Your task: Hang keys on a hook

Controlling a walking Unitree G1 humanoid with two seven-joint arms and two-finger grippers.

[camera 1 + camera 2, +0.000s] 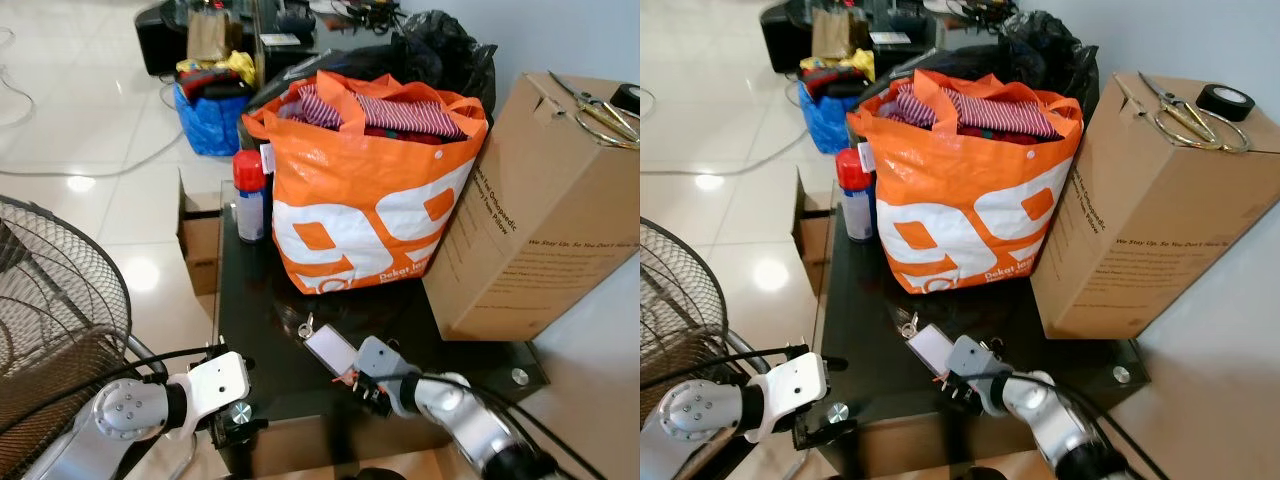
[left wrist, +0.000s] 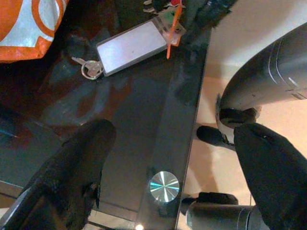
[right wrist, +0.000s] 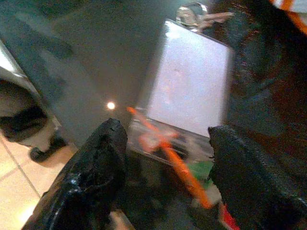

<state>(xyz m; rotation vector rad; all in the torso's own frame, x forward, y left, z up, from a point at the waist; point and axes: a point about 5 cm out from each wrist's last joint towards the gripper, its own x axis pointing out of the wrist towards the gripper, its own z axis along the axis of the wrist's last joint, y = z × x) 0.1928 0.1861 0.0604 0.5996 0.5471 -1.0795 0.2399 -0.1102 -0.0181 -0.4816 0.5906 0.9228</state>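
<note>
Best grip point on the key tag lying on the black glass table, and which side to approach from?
Probably the near short end of the flat white rectangular key tag, where the orange strap sits. It lies flat on the black glass table, key ring at its far end. The right gripper is already there, jaws open either side of that end; come from the table's front edge.

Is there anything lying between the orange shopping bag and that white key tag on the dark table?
Just the key ring with a small key on the tag's bag-side end; otherwise bare dark glass up to the orange bag, seen from both eye views.
</note>
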